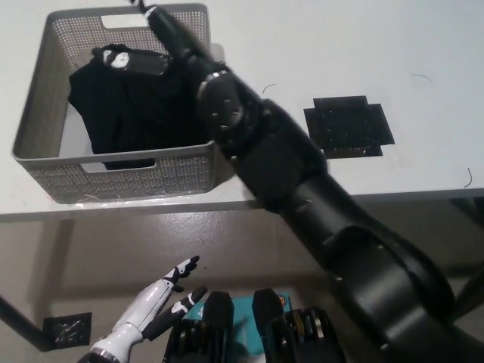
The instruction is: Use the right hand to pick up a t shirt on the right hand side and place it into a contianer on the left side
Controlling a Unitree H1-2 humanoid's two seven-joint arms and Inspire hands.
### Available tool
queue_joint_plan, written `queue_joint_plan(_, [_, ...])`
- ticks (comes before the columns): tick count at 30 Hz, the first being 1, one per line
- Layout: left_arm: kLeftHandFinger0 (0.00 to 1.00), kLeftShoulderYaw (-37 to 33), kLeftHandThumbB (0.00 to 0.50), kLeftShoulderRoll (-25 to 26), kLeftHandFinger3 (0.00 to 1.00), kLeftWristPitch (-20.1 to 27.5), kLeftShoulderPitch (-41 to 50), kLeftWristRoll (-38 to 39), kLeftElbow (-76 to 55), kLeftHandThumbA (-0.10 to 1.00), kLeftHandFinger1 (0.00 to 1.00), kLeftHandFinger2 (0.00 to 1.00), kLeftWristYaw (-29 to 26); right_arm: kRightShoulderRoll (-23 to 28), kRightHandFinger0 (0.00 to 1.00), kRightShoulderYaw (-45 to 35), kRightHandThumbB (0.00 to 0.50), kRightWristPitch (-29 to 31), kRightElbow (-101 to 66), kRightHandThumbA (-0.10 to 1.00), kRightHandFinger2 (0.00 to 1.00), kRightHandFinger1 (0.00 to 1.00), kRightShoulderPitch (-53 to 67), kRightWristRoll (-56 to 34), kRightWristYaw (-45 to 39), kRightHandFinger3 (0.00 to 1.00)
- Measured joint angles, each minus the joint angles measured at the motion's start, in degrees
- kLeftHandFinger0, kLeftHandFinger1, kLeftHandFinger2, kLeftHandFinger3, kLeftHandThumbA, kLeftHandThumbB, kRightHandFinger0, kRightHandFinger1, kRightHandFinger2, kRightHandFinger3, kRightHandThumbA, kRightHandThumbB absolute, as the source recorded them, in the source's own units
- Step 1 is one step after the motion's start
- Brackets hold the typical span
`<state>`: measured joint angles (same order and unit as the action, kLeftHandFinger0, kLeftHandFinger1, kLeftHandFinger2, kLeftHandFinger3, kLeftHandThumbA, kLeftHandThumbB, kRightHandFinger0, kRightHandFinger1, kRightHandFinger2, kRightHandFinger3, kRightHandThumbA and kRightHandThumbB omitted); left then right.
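A black t-shirt [128, 106] lies bunched inside the grey mesh container [45, 83] at the table's left. My black right hand [155, 41] reaches over the container's far right part, above the shirt, with its fingers spread and nothing held. The black right arm runs up from the bottom right across the table edge. Below the table, at the lower left, my white left hand [155, 310] rests with its fingers apart.
A black square mat [348, 125] lies on the white table [318, 45] to the right of the arm. The table's front edge crosses the picture near mid-height. A small dark square [68, 330] sits on the floor at lower left.
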<state>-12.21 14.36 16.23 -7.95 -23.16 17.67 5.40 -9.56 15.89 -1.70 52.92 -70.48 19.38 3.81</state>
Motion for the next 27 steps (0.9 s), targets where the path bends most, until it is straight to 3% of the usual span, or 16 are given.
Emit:
queue_joint_plan(2, [0.8, 0.13, 0.273, 0.03, 1.0, -0.01, 0.15, -0.19, -0.05, 1.0, 0.92, 1.0, -0.05, 2.22, 1.0, 0.47, 0.5, -0.66, -4.83, 0.89, 1.0, 1.0, 2.79, 0.82, -0.3, 1.0])
queue_joint_plan(3, [0.79, 0.12, 0.3, 0.05, 1.0, -0.01, 0.16, -0.27, -0.05, 1.0, 0.93, 1.0, -0.11, 2.86, 1.0, 0.51, 0.5, -0.76, -5.95, 0.93, 1.0, 1.0, 3.46, 1.01, -0.31, 1.0])
queue_joint_plan(10, [0.83, 0.53, 0.275, 0.53, 1.0, -0.03, 0.75, -1.11, -0.12, 1.0, 0.97, 1.0, -0.4, 12.8, 1.0, 0.43, 0.5, -1.55, -21.86, 0.87, 1.0, 1.0, 13.6, 3.22, -0.41, 1.0])
queue_joint_plan(11, [0.87, 0.65, 0.295, 0.54, 1.0, -0.03, 0.83, -1.11, -0.11, 1.0, 0.99, 1.0, -0.4, 13.82, 1.0, 0.38, 0.5, -1.58, -23.62, 0.85, 1.0, 1.0, 14.82, 3.35, -0.43, 1.0])
queue_joint_plan(12, [0.84, 0.8, 0.304, 0.55, 1.0, -0.03, 0.91, -1.08, -0.09, 1.0, 0.98, 1.0, -0.39, 15.16, 1.0, 0.24, 0.46, -1.63, -26.04, 0.75, 1.0, 1.0, 16.74, 3.43, -0.5, 1.0])
queue_joint_plan(14, [0.83, 1.16, 0.305, 0.55, 1.0, -0.03, 1.13, -1.06, -0.06, 1.0, 0.97, 1.0, -0.39, 17.06, 1.0, -0.82, 0.46, -1.67, -30.6, 0.74, 1.0, 1.0, 20.01, 3.09, -0.95, 1.0])
queue_joint_plan(15, [0.78, 1.39, 0.306, 0.56, 1.0, -0.03, 1.25, -1.03, -0.06, 1.0, 0.93, 1.0, -0.39, 17.71, 1.0, -1.39, 0.349, -1.72, -32.53, 0.82, 1.0, 1.0, 21.42, 2.87, -1.27, 1.0])
queue_joint_plan(17, [0.81, 1.86, 0.336, 0.56, 1.0, 0.01, 1.38, -0.99, 0.06, 1.0, 0.94, 1.0, -0.41, 18.66, 1.0, -2.54, 0.28, -1.67, -35.92, 0.91, 1.0, 1.0, 23.97, 1.91, -1.83, 1.0])
queue_joint_plan(19, [0.81, 2.41, 0.34, 0.56, 1.0, 0.02, 1.47, -0.97, 0.18, 1.0, 0.92, 1.0, -0.53, 19.81, 1.0, -4.27, 0.243, -1.2, -40.73, 0.91, 1.0, 1.0, 27.45, 0.52, -2.25, 1.0])
queue_joint_plan(25, [0.83, 3.49, 0.359, 0.55, 1.0, 0.14, 2.46, -0.83, 0.5, 1.0, 0.93, 1.0, -1.09, 20.49, 1.0, -7.95, 0.248, 1.65, -53.9, 0.98, 1.0, 1.0, 40.19, -3.0, -2.32, 1.0])
queue_joint_plan(27, [0.84, 3.87, 0.345, 0.55, 1.0, 0.14, 2.81, -0.62, 0.56, 1.0, 0.93, 1.0, -1.31, 20.49, 1.0, -8.75, 0.275, 3.19, -56.98, 0.93, 1.0, 1.0, 44.88, -3.63, -2.29, 1.0])
